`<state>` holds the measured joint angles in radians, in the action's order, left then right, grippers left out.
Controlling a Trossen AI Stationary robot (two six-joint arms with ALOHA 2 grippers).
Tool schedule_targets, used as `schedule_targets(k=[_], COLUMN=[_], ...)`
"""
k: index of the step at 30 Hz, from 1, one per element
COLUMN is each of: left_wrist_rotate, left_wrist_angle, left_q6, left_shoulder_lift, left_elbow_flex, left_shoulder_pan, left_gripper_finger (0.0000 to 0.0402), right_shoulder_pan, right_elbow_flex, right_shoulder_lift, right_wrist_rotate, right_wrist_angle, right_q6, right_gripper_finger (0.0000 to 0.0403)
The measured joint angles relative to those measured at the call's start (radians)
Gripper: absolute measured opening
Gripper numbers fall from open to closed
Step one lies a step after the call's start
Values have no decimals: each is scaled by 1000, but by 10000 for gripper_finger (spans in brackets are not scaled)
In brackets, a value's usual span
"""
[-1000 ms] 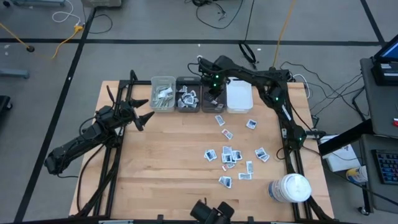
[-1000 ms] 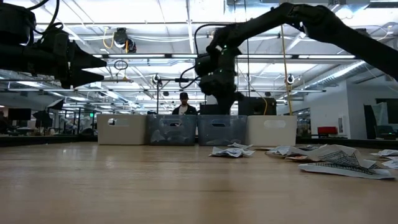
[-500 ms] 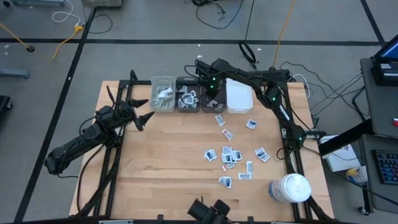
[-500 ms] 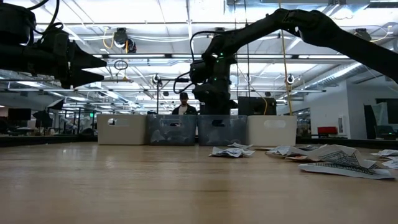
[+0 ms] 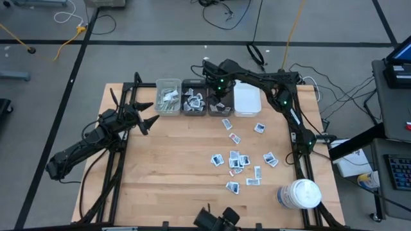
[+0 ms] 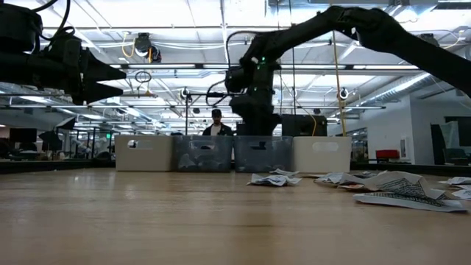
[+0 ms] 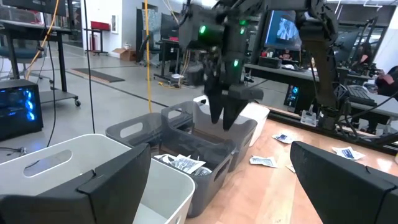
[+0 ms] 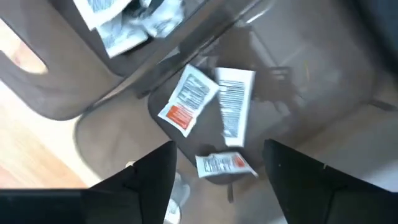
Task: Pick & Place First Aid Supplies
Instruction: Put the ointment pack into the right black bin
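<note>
Above the grey bin (image 5: 217, 106) at twelve o'clock, the right pincer (image 5: 219, 101) hangs with fingers apart over sachets (image 8: 214, 121); best lift straight up.

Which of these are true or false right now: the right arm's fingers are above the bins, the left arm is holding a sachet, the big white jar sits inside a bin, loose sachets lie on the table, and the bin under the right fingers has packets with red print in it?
1. The right gripper hangs over the row of bins. True.
2. The left gripper holds a sachet. False: its fingers stand open and empty, off to the table's left side.
3. The white jar sits inside a bin. False: it stands at the table's near right corner, far from the bins.
4. Loose sachets lie scattered on the table. True.
5. The bin below the right gripper holds packets with red print. True; the right fingers are apart above them, holding nothing.
</note>
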<state>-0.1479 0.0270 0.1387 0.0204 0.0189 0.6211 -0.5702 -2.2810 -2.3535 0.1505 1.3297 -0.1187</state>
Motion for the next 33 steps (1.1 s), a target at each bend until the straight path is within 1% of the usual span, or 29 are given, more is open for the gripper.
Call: schedule_targets(k=[3,6,11,15,17,20,24,26,28,33], left_wrist_rotate=[0,0,0,0,0,0,0,0,0,0], left_wrist_angle=[0,0,0,0,0,0,0,0,0,0], left_q6=[0,0,0,0,0,0,0,0,0,0], left_shoulder_lift=[0,0,0,0,0,0,0,0,0,0], left_elbow_flex=[0,0,0,0,0,0,0,0,0,0], left_shoulder_pan=[0,0,0,0,0,0,0,0,0,0], left_gripper_finger=[392,392,392,392,392,392,392,392,392,392], right_shoulder_pan=[7,20,37,49,52,60,105,135,166,257], right_elbow_flex=[0,0,0,0,0,0,13,60,141,435], right_shoulder_lift=[43,74,113,124,126,126,128,155,207,385], right_wrist_rotate=[-50,-99,-126,-149,-173,-178,-216,-228,-229,-232], right_wrist_angle=[9,12,10,45,68,94,102,94,54,-121], right_q6=[-81,-195,-346,-435,-469,-496,-526,-548,-574,-689], right_gripper_finger=[228,218,204,202,206,213,216,214,210,202])
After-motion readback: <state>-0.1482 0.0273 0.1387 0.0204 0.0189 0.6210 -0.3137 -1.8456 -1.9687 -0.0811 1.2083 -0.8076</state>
